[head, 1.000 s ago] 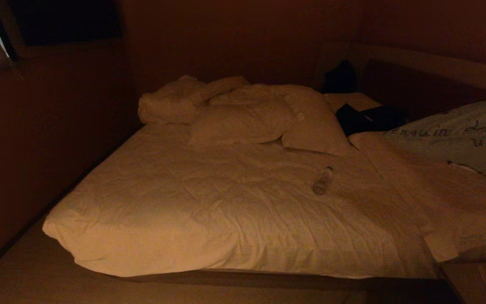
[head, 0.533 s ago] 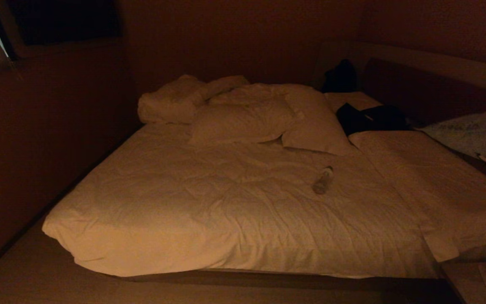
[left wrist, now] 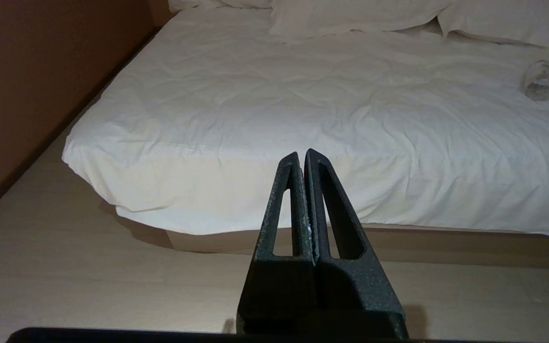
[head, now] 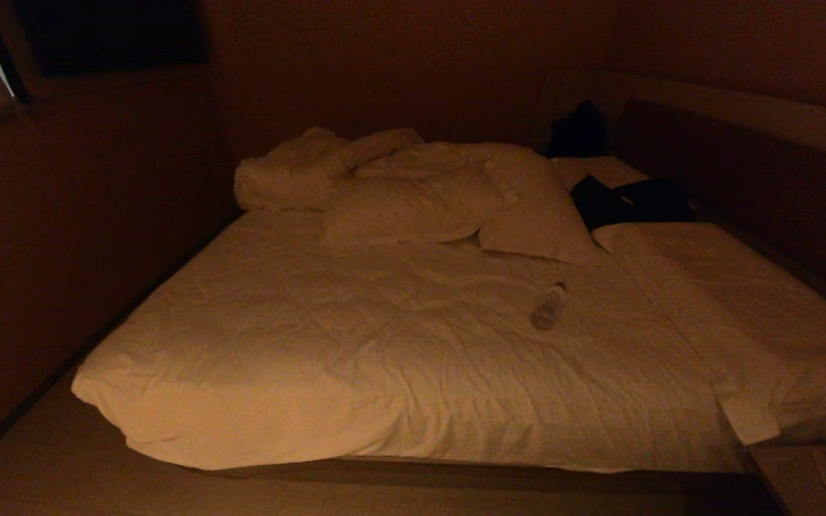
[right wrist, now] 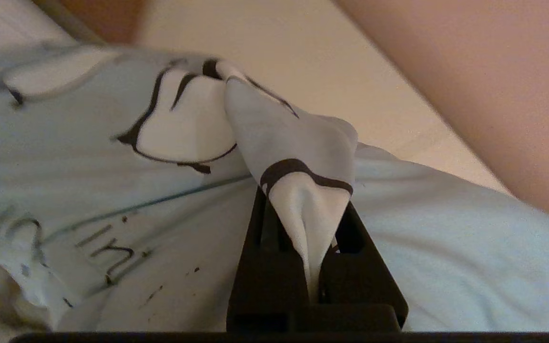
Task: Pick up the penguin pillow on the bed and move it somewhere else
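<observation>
The right gripper (right wrist: pixel 310 214) is clamped on a fold of the penguin pillow (right wrist: pixel 112 166). The left gripper (left wrist: pixel 301 159), fingers together, hangs off the bed (head: pixel 384 358) at its lower edge in the frame.

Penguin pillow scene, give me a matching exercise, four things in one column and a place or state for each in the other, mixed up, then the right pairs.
Things:
1. penguin pillow
2. left gripper
3. bottle
4. dark clothing

Places or states:
A. lying on its side on the duvet
B. shut and empty, off the near edge of the bed
C. a fold of it pinched in the right gripper
D. by the far right corner of the bed, beside the white pillows

Pairs: 1-C, 2-B, 3-A, 4-D
</observation>
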Motion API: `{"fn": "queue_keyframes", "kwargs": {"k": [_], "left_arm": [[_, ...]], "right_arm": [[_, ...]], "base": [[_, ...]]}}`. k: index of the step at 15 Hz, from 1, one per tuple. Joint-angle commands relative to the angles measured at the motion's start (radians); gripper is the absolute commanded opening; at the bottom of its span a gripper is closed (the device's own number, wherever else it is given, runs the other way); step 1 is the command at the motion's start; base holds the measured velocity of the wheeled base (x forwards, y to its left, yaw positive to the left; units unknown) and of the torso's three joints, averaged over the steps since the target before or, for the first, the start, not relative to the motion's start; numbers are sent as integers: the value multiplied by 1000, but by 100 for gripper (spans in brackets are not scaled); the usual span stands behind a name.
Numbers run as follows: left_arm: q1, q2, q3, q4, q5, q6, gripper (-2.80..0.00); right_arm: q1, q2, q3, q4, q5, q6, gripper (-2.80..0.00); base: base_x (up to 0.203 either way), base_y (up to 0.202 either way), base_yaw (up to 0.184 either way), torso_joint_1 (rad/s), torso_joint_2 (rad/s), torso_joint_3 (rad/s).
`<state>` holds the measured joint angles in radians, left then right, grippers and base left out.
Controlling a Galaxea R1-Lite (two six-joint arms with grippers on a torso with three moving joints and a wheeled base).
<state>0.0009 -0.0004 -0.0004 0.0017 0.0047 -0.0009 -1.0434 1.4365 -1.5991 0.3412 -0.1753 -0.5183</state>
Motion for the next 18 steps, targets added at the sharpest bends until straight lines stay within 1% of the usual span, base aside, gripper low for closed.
{"fn": "queue_keyframes", "kwargs": {"k": [1,3,4,6,9,12,14,16,18], "left_arm": [[-1,-1,0,0,0,-1,-280],[-1,0,0,0,0,-1,-280],[-1,-1,0,0,0,-1,-280],[1,-1,0,0,0,-1,-280],[1,-1,0,0,0,-1,-280],[0,0,0,0,0,-1,-280],[1,-1,0,0,0,-1,-280],[0,-1,0,0,0,-1,-280],[1,-1,0,0,0,-1,-280]], "right_arm": [[-132,-25,24,53,704,-44,-280],[-254,-31,66,60,839,-68,-280],[-310,-35,104,59,885,-74,-280],[-368,-47,189,52,923,-80,-280],[-453,-54,345,-7,923,-77,-280],[-559,-46,436,-147,923,-75,-280],[-618,3,451,-211,928,-71,-280],[-679,66,447,-228,928,-81,-280],[-723,108,443,-259,930,-95,-280]], "base": [[0,0,0,0,0,0],[0,0,0,0,0,0],[0,0,0,0,0,0],[0,0,0,0,0,0],[0,0,0,0,0,0],[0,0,0,0,0,0],[0,0,0,0,0,0],[0,0,0,0,0,0],[0,0,0,0,0,0]]}}
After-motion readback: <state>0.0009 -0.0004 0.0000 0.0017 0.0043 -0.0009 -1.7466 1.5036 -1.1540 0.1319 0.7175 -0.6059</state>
